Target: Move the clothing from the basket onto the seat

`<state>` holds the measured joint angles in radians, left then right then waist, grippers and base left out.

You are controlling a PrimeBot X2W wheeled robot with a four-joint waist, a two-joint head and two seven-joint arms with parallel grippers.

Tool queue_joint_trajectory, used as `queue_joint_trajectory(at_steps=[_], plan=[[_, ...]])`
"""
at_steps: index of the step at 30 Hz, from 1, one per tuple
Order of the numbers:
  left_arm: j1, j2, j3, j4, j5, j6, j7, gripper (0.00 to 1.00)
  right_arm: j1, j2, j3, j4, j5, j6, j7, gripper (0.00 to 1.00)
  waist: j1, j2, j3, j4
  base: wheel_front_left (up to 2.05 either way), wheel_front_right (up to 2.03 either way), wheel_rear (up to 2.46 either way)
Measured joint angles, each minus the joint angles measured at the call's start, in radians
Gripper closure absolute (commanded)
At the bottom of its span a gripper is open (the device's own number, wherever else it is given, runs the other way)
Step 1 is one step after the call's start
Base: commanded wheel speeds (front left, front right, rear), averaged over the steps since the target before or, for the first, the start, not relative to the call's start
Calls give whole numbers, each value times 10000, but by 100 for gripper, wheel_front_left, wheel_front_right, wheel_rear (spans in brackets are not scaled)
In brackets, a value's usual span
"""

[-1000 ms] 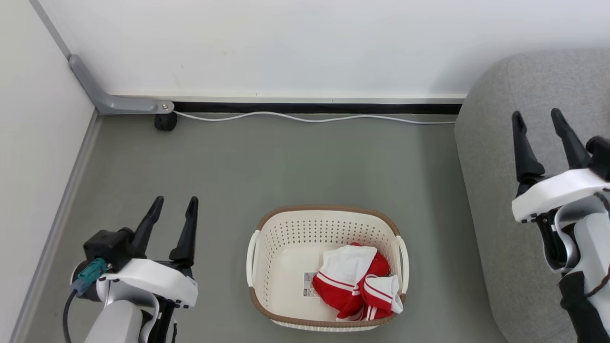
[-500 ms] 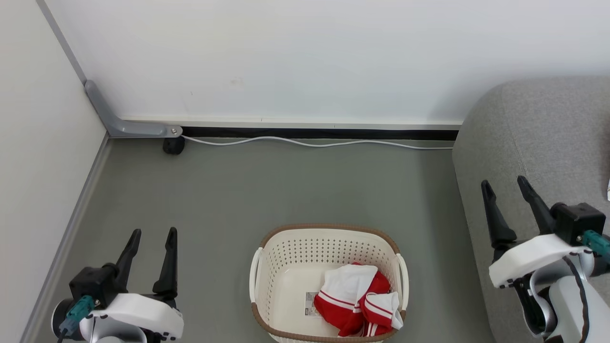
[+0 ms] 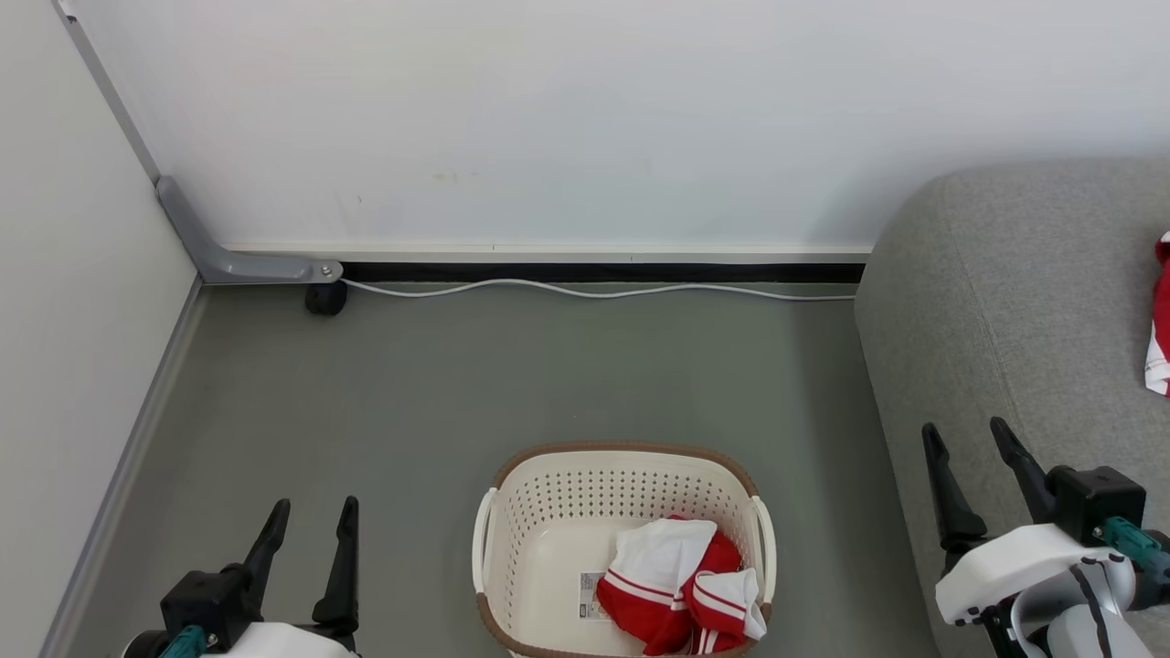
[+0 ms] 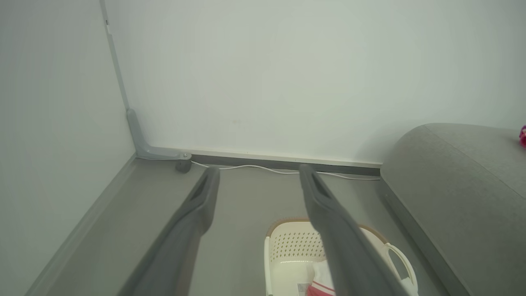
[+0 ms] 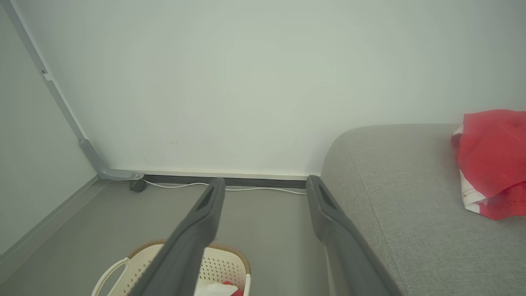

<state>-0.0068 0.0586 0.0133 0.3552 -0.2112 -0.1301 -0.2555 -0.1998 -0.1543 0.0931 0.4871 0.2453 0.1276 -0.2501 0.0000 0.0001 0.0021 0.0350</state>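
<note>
Smooth grey-green floor meets a plain white wall, with a thin white cable snaking along the black skirting. At 6 o'clock in the head view stands the basket, a cream plastic rounded rectangle with perforated walls, a brown woven-look rim and white side handles. The clothing lies crumpled in its 4 o'clock corner, soft bright red cloth with white panels and striped trim, beside a barcode sticker on the bare base. At 3 o'clock bulges the seat, coarse grey fabric with rounded edges, and a second garment, red and white, rests on its cushion. The left gripper sits at 7 o'clock over the floor and the right gripper at 4 o'clock over the seat's edge. Both have their tapered dark fingers spread apart, holding nothing.
</note>
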Motion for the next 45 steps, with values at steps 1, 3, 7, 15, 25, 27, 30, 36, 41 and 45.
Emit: queue_joint_trajectory(at_steps=[1, 3, 7, 15, 25, 27, 30, 36, 41, 45], plan=[[12, -23, 4, -10, 15, 0, 0, 0, 16, 31, -36, -17, -13, 0, 0, 0, 0, 0, -1, -13, 0, 0, 0], [16, -38, 17, -44, 65, 0, 0, 0, 40, 79, -115, -86, -67, 0, 0, 0, 0, 0, 11, -37, 0, 0, 0], [17, -61, 27, -50, 176, 0, 0, 0, 42, 128, -207, -178, -109, 0, 0, 0, 0, 0, 33, -52, 0, 0, 0], [17, -96, -15, -48, 174, 0, 0, 0, 42, 174, -249, -199, -173, 0, 0, 0, -1, 0, 101, -33, 0, 0, 0], [-167, -125, -596, 44, 119, 0, 0, 0, -314, 171, -228, -395, -176, 0, 0, 0, -1, 0, 847, -118, 0, 0, 0], [-377, -128, -788, 54, -2, 0, 0, 0, -560, 146, -232, -512, -226, 0, 0, 0, 0, 0, 1091, -145, 0, 0, 0], [-765, -140, -1154, 134, -105, 0, 0, 0, -943, 130, -226, -671, -370, 0, 0, 0, 0, 0, 1499, -181, 0, 0, 0], [-1655, -140, -2119, 654, -523, 0, 0, 0, -1685, 150, -113, -924, -476, 0, 0, 0, -1, 0, 2464, -307, 0, 0, 0], [-2592, -142, -3177, 1214, -752, 0, 0, 0, -2473, 159, 86, -1204, -531, 0, 0, 0, 0, 0, 3393, -498, 0, 0, 0], [-3525, -157, -3967, 1699, -922, 0, 0, 0, -3125, 215, 203, -1492, -610, 0, 0, 0, 0, 0, 4211, -698, 0, 0, 0]])
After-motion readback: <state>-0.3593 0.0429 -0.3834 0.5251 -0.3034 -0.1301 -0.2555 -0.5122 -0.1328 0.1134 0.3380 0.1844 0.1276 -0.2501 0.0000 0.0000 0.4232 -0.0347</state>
